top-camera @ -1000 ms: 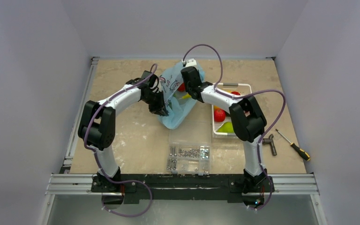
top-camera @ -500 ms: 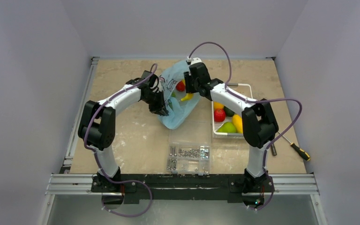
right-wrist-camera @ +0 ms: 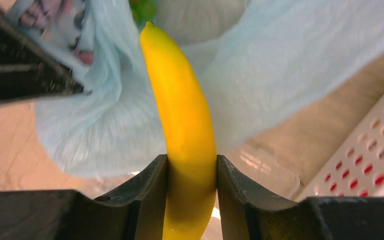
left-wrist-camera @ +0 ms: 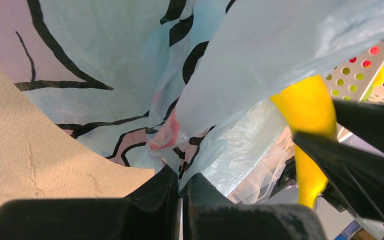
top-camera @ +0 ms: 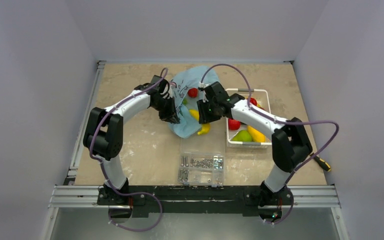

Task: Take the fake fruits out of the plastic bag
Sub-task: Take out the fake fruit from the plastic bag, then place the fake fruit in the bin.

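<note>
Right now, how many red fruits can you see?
3: one red fruit in the plastic bag, a second and third in the basket; more may be hidden.

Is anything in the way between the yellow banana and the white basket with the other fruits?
Nothing visible blocks it. The right gripper holds the yellow plastic banana at the near edge of the thin light-blue plastic bag, which the left gripper pinches. Only a strip of beige tabletop shows between banana and white slotted basket.

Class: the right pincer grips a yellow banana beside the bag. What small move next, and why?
Probably swing the banana right, toward the white basket: the right pincer grips it, it looks free of the plastic bag, other fruits lie there.
</note>
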Robot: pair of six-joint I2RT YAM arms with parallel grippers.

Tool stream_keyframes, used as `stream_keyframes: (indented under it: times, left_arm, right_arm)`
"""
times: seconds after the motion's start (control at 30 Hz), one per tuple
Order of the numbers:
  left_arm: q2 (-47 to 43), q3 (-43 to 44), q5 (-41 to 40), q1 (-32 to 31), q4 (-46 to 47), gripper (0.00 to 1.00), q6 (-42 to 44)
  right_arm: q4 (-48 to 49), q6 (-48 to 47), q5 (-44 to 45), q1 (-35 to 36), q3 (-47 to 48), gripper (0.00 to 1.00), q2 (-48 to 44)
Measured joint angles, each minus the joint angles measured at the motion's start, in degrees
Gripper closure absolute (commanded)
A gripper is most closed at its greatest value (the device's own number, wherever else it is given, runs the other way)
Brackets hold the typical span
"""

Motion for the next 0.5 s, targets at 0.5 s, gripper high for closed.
stream_keyframes:
  times: [0.5]
  left_arm:
    - [0.00,4.17,0.24,0.42,-4.92,1.00,0.02]
  right_arm:
    - [-0.66,4.66,22.69,-2.51,-19.58,0.98,-31.26]
